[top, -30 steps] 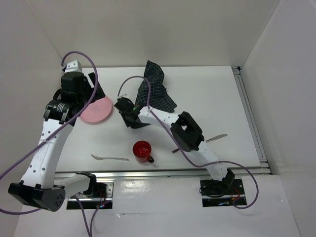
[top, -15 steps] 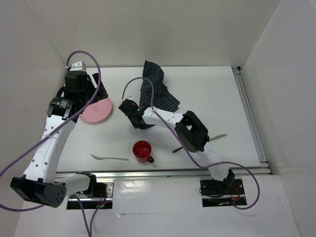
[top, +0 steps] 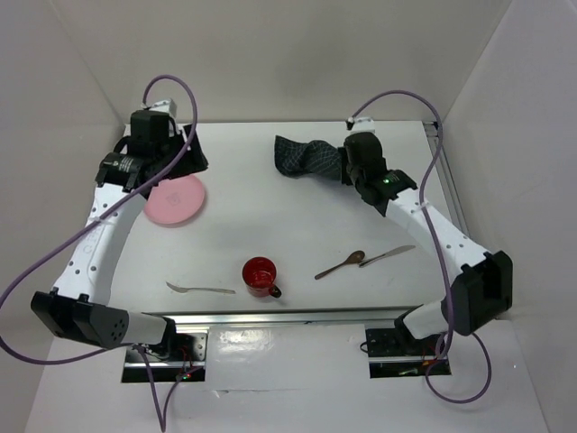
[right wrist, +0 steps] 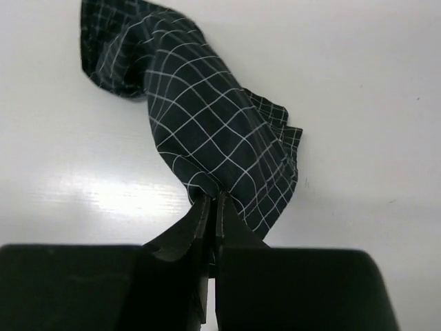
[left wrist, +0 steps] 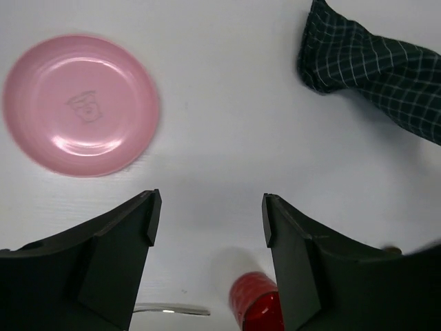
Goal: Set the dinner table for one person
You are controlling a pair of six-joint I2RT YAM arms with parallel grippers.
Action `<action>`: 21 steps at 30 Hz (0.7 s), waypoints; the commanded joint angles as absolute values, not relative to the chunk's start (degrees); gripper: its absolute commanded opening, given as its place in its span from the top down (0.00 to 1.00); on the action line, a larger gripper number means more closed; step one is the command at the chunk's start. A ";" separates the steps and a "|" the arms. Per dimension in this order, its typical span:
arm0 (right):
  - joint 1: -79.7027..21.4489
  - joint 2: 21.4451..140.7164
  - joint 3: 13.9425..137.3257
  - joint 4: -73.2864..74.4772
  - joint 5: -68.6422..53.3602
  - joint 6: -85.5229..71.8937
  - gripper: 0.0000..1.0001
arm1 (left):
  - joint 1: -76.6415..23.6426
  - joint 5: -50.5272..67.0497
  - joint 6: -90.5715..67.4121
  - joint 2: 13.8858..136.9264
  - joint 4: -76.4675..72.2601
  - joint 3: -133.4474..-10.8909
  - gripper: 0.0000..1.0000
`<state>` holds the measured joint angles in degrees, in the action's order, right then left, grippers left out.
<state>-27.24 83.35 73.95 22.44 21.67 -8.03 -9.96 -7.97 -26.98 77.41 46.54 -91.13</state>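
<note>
The white dinner table (top: pixel 361 212) carries a pink plate (top: pixel 176 200) at the left, a red cup (top: pixel 260 275) near the front, a fork (top: pixel 200 289) left of the cup, and a spoon (top: pixel 340 264) and a knife (top: pixel 388 254) at the right. A navy checked cloth (top: pixel 306 158) lies bunched at the back. My right gripper (top: pixel 341 164) is shut on the cloth's edge, as the right wrist view (right wrist: pixel 212 200) shows. My left gripper (top: pixel 187 161) is open and empty above the table behind the plate (left wrist: pixel 81 103); the cup (left wrist: pixel 256 303) shows between its fingers.
White walls stand at the back and both sides. A metal rail (top: pixel 455 207) runs along the table's right edge. The cloth's far end (left wrist: pixel 372 69) shows at the upper right of the left wrist view.
My right arm has swung from the table's middle to the back right, and the cloth has moved right with it and bunched up. My left gripper has moved a little to the right.
</note>
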 commanded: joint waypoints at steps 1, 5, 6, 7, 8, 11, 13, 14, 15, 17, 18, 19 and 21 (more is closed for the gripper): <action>-25.76 82.80 68.73 19.50 17.85 -9.12 0.95 | -12.65 4.10 -27.15 79.97 41.49 -87.99 0.21; -22.76 84.02 69.34 26.27 17.05 -14.05 0.39 | -16.69 9.57 -27.77 88.22 38.50 -87.28 0.15; -21.37 84.02 69.35 28.72 16.44 -16.15 0.33 | -18.18 12.54 -27.77 91.90 37.54 -87.28 0.14; -20.84 84.55 69.95 30.13 16.44 -17.48 0.30 | -19.06 13.44 -27.77 93.76 36.40 -87.80 0.12; -20.22 84.55 70.48 31.80 15.74 -20.27 0.28 | -20.03 14.14 -28.30 95.52 35.78 -88.32 0.12; -17.24 82.98 70.49 35.76 11.62 -23.02 0.27 | -22.32 14.15 -28.83 102.90 33.93 -91.40 0.12; -14.08 80.17 68.13 35.77 6.62 -25.04 0.27 | -22.32 14.76 -30.06 106.68 33.23 -94.81 0.12; -13.28 79.20 67.07 35.77 3.55 -25.05 0.27 | -22.32 15.29 -30.75 108.53 33.22 -96.14 0.12; -12.75 77.62 66.19 35.08 -0.83 -26.18 0.26 | -22.32 15.29 -31.37 112.11 32.70 -97.81 0.12; -12.14 76.99 64.00 35.07 -2.80 -26.98 0.23 | -22.32 15.29 -31.99 115.65 32.70 -102.90 0.10; -12.13 76.47 63.38 34.46 -4.55 -26.98 0.22 | -22.32 14.51 -31.99 117.40 32.70 -104.75 0.09; -12.13 76.99 63.37 35.15 -4.57 -27.94 0.22 | -22.32 14.50 -32.69 120.64 33.39 -106.59 0.07; -11.43 77.78 62.84 35.16 -5.19 -28.56 0.22 | -21.71 14.50 -34.09 123.56 33.40 -111.08 0.07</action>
<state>-11.70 78.02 63.61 34.35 -0.05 -25.98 -22.48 13.58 -31.68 120.95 35.00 -105.56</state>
